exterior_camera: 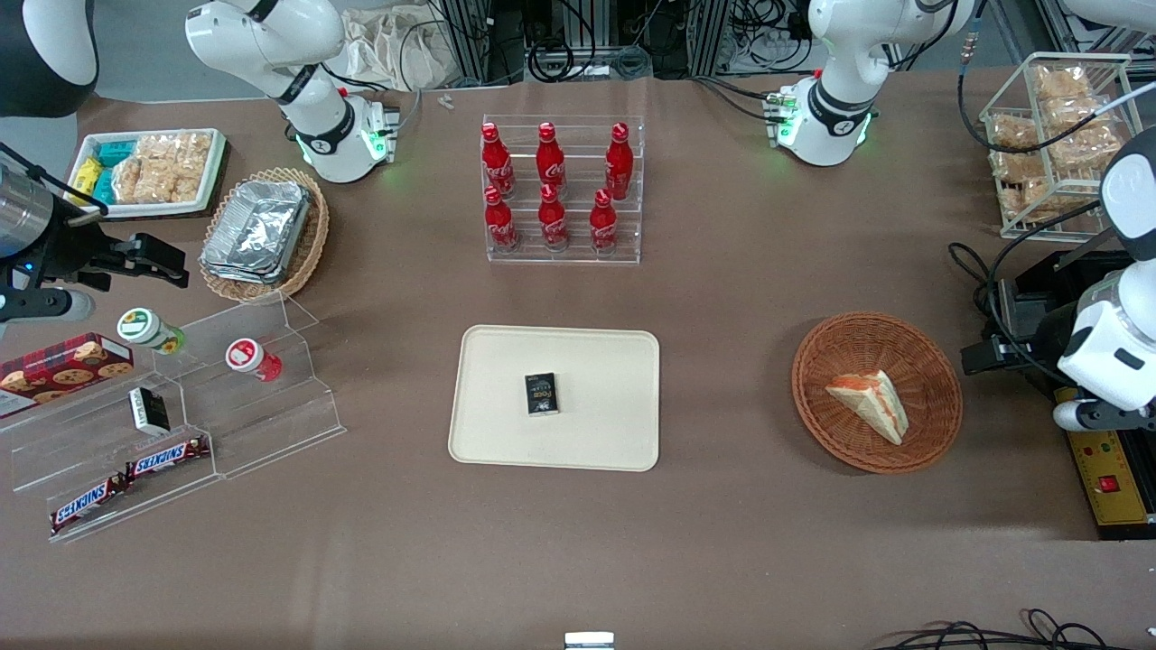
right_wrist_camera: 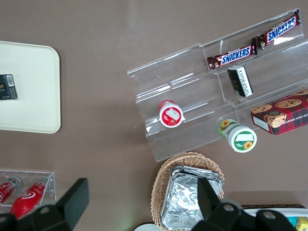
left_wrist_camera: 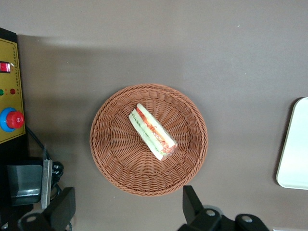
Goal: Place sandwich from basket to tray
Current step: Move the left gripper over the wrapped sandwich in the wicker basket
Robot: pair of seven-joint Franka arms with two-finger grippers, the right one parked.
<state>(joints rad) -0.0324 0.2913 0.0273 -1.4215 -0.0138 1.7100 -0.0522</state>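
Approaching the sandwich (left_wrist_camera: pixel 152 132) is the step in hand. The gripper (left_wrist_camera: pixel 127 211) hangs above the basket (left_wrist_camera: pixel 113 159) with fingers (left_wrist_camera: pixel 194 204) spread wide and holding nothing; the sandwich lies below it, in the basket's middle, untouched. To do this well, probably turn the wrist so the fingers close across the wedge's flat bread faces (not its pointed ends), descend centred, and squeeze lightly, since soft bread likely crushes. The tray (exterior_camera: pixel 605 361) lies well apart from the gripper, toward the parked arm's end. The front view shows a small dark box (exterior_camera: pixel 542 394) on the tray; the left wrist view catches only the tray's edge but shows the filling layers plainly.
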